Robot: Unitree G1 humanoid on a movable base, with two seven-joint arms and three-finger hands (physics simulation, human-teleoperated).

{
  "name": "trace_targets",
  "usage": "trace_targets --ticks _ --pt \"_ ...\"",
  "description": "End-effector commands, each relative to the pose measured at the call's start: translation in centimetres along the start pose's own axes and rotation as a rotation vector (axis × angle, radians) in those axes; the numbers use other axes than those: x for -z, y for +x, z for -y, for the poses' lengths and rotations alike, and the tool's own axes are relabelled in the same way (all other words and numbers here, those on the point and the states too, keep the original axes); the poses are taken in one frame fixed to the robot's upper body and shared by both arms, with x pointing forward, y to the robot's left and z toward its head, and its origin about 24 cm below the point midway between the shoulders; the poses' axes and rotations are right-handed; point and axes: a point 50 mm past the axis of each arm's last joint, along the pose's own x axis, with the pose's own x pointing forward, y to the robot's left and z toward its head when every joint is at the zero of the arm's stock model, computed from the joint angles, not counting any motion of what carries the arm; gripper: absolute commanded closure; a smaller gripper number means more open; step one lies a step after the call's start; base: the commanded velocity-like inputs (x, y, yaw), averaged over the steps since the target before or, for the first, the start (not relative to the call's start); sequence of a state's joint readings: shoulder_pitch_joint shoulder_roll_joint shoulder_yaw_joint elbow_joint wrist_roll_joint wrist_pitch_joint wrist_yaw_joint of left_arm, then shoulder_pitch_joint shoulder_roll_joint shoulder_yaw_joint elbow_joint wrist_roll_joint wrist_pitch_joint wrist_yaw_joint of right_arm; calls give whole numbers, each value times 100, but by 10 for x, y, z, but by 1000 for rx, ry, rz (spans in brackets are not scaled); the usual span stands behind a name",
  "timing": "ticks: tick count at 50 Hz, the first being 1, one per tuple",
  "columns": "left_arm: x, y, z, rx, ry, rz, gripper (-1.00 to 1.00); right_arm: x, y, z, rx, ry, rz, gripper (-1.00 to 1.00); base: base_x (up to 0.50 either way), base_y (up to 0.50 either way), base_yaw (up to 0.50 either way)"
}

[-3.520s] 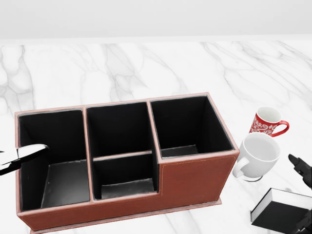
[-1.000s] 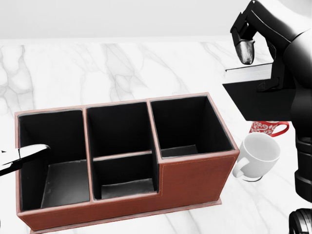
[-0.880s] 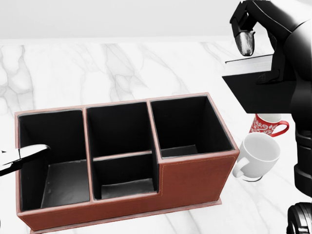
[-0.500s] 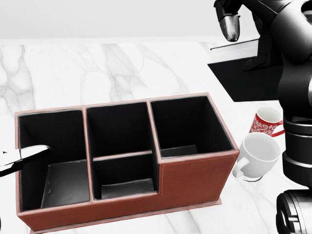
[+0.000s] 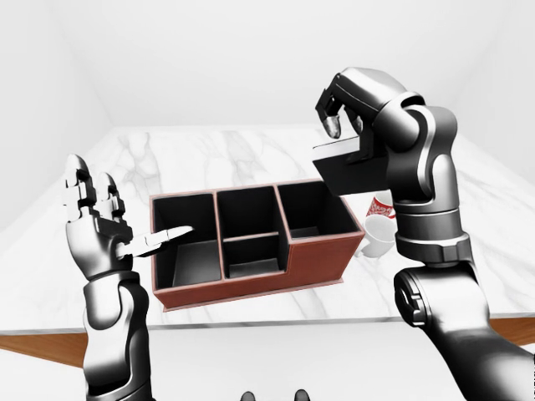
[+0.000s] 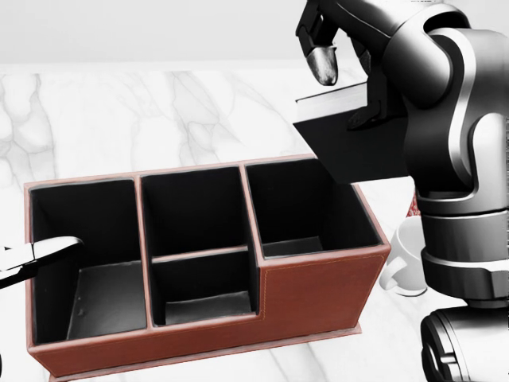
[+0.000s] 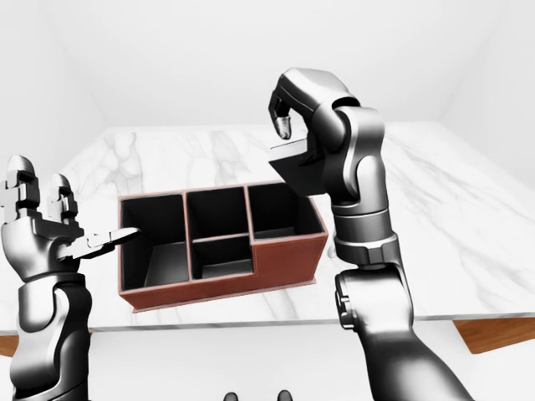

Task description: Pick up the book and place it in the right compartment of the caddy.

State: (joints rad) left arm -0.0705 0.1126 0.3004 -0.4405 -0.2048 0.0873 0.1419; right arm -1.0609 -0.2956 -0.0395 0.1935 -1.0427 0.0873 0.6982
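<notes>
Head view looks closely down; eye views share the caddy (image 5: pixel 251 242).

Right hand (image 7: pixel 305 117) holds the book (image 7: pixel 299 173) above the caddy (image 7: pixel 219 242).

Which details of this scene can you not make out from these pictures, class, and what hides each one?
- Red mug: head view shows a sliver; the right arm covers the rest.
- White mug: head view, half behind that arm.
- Right hand on the book: finger contact is hidden.
- Caddy right compartment floor: partly behind its wall.
</notes>
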Motion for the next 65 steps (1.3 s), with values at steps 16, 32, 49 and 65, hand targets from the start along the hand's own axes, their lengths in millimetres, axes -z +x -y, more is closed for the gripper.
trace_targets --ticks 16,32,49,65 --pt "1 0 0 1 1 -4 -100 -21 13 -24 -89 43 58 100 0 0 0" --pt "2 -1 0 1 2 -7 -100 -26 18 -39 -146 76 74 100 0 0 0" --pt "1 -1 0 -1 0 -6 -100 -35 25 -50 -197 107 98 100 0 0 0" --pt "1 0 0 -1 -1 -3 -100 -37 27 -53 -215 116 103 100 0 0 0"
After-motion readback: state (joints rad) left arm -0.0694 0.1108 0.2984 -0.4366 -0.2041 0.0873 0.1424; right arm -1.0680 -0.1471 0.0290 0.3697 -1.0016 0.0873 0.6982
